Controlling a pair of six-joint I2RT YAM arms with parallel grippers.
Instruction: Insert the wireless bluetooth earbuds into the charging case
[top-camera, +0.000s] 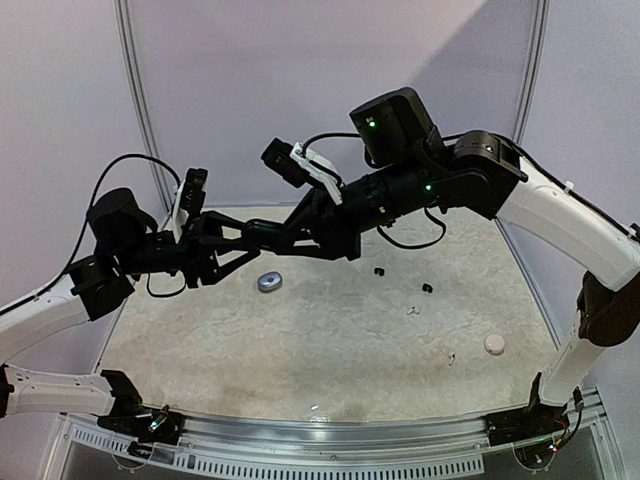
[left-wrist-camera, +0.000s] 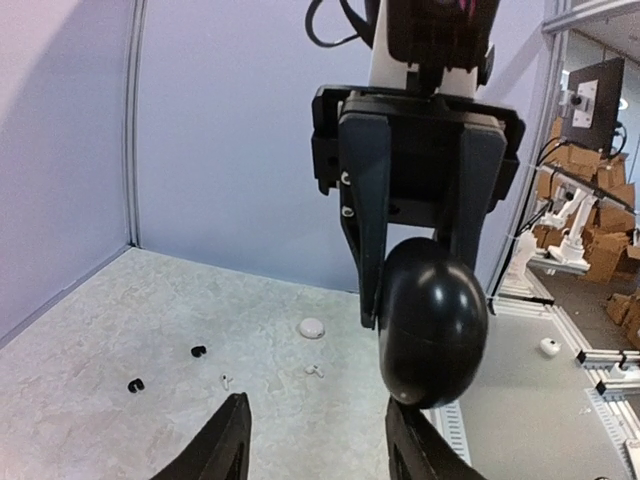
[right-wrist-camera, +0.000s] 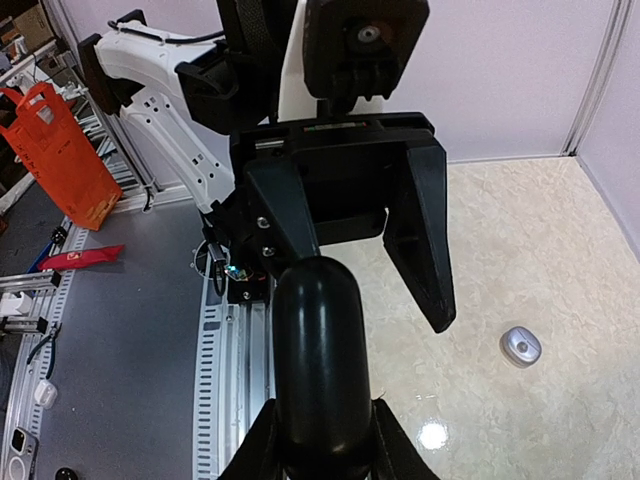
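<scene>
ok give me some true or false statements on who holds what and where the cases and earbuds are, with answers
1. The right gripper holds a black case up off the table. True.
2. The left gripper has its fingers shut. False: they are spread apart with nothing between them.
3. A silver-grey case lies on the table. True.
4. The left gripper holds the white case. False: it lies on the table, on the right arm's side.
5. The black earbuds are already inside a case. False: both lie loose on the table.
</scene>
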